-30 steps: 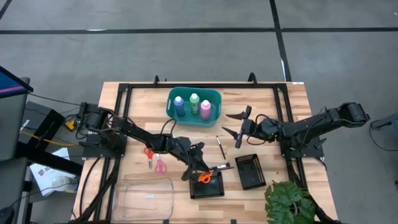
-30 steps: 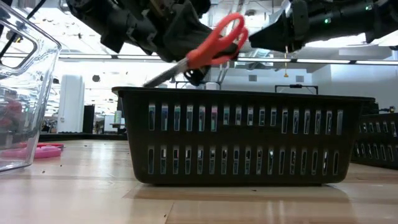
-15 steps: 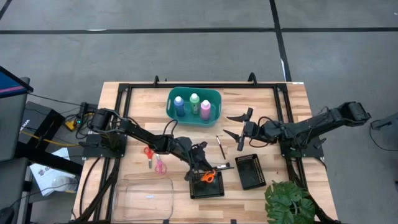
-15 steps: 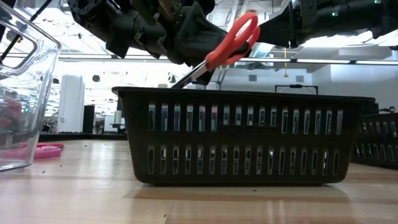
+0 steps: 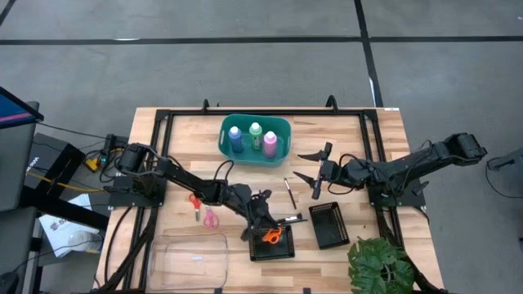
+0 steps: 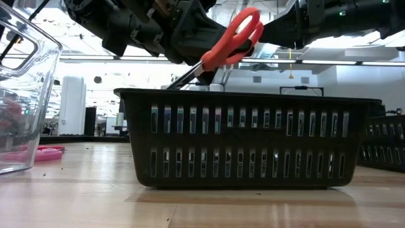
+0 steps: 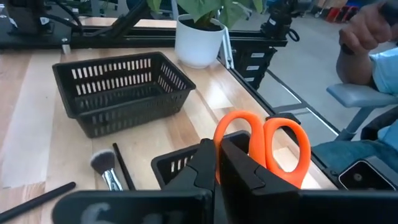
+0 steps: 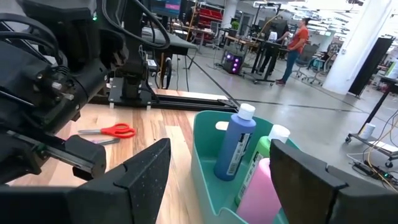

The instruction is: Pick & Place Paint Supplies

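While the left gripper (image 5: 263, 226) is clamped on the orange scissors (image 5: 271, 236), it holds them tilted over the black tray (image 5: 271, 244), blades pointing down inside it and handles above the rim. With its fingers wide apart and holding nothing, the right gripper (image 5: 313, 173) hangs above the table between the teal basket (image 5: 255, 136) and a second tray (image 5: 329, 224). Blue (image 5: 235, 137), green (image 5: 255, 134) and pink (image 5: 270, 142) bottles stand in the basket, a brush (image 5: 289, 193) lies beside the right gripper, and red scissors (image 5: 194, 204) and pink scissors (image 5: 210, 217) lie near the left arm.

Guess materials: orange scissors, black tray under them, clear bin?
Orange-handled scissors: glossy moulded plastic grips, blades likely metal, mostly hidden.
Black slotted rectangular tray: looks like matte moulded plastic, given its even slots.
Clear rectangular bin: transparent, glossy plastic, probably.
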Robot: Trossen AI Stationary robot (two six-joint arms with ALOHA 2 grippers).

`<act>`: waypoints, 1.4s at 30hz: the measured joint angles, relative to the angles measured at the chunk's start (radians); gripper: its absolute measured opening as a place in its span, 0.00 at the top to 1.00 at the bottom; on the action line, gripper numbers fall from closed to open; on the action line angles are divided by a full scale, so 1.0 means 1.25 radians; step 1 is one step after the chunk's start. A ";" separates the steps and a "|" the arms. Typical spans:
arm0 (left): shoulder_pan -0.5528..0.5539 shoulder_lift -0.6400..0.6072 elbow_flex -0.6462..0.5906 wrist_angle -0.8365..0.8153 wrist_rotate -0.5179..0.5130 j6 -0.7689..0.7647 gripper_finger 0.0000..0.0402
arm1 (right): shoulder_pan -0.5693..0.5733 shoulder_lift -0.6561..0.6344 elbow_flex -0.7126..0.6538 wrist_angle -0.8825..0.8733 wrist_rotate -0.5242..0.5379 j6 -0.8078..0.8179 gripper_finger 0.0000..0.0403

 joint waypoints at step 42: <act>0.002 0.000 -0.001 -0.021 -0.023 0.037 0.59 | 0.000 0.000 0.000 -0.028 -0.001 0.013 0.37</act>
